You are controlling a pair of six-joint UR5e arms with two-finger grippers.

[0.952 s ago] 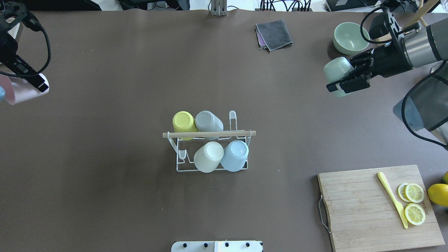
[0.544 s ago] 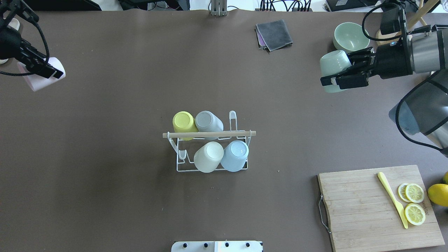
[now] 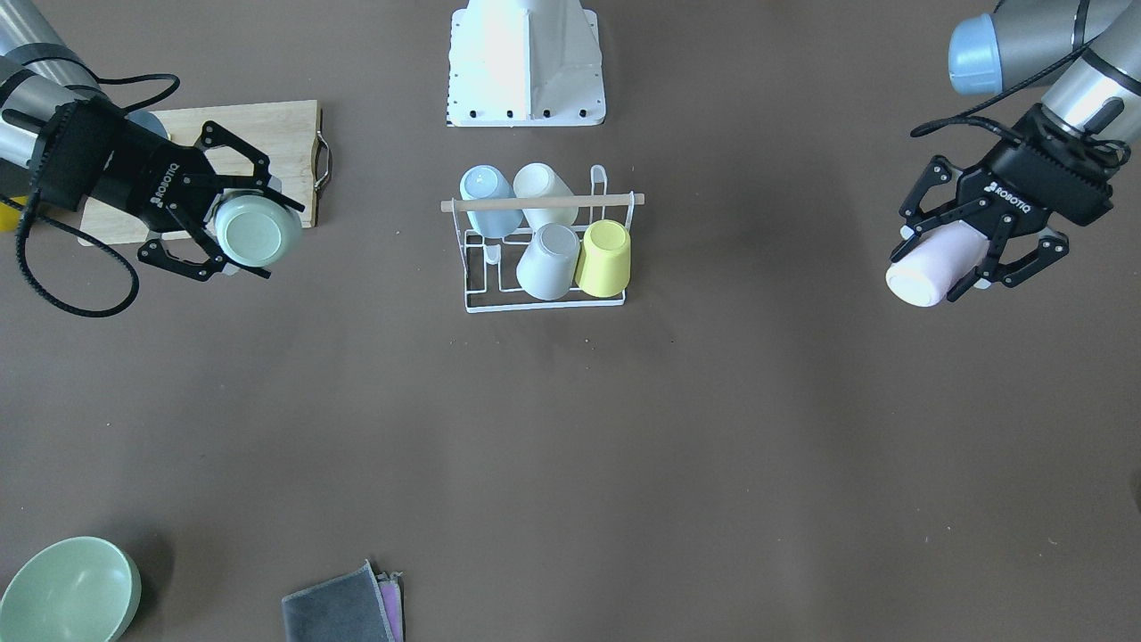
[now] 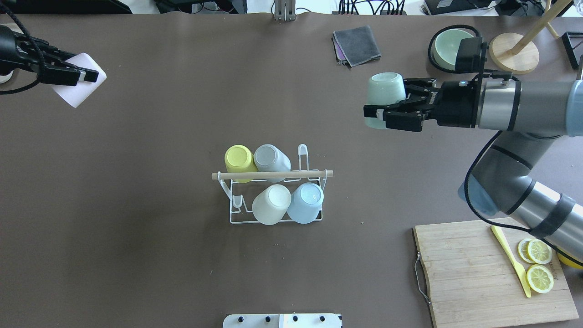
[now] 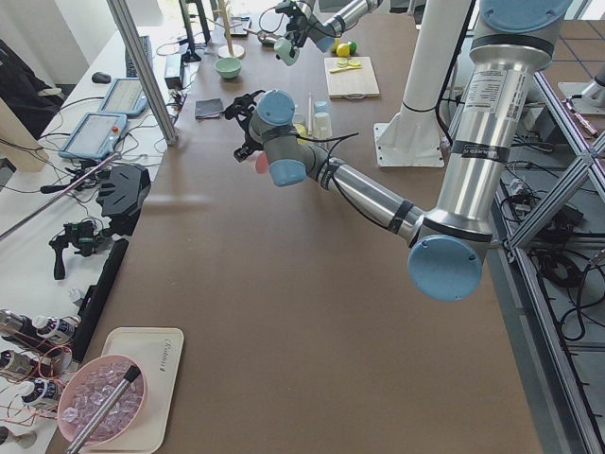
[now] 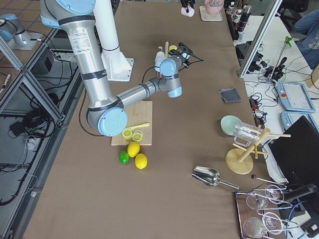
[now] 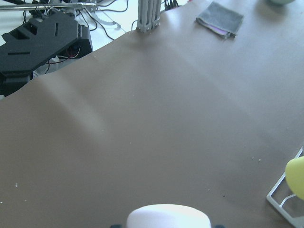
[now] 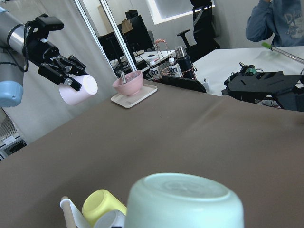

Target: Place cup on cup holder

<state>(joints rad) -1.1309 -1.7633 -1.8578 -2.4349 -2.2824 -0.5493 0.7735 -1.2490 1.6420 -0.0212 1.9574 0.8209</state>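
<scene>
Since the earlier overhead frames, the right claw [image 4: 387,102] has travelled inward from the desk's [image 4: 136,205] right margin toward the middle, carrying the mint-green cup [image 4: 386,89] with it. Its two fingers are closed against the cup's sides, and the cup's base shows to both the overhead and the front camera. The cup remains well apart from the cup holder [image 4: 314,173], on the rack's right and toward the far side. The left claw [image 3: 940,259] has likewise come in from the left edge and shifted toward the far side. It is clamped on the pink cup [image 3: 914,276], which hangs above the desk, far from the rack. The cup holder has not moved, and the yellow cup [image 4: 240,159], grey cup [image 4: 271,158], cream cup [image 4: 272,203] and blue cup [image 4: 306,202] sit inverted on its prongs as before. The right arm, now stretched further into the overhead view, covers a corner of the cutting board [image 4: 473,269], and its wrist camera overlaps the green bowl [image 4: 448,45]. In the left wrist view only a sliver of the pink cup shows at the bottom edge, and the fingers cannot be made out. In the right wrist view the green cup fills the foreground and hides most of the rack.
</scene>
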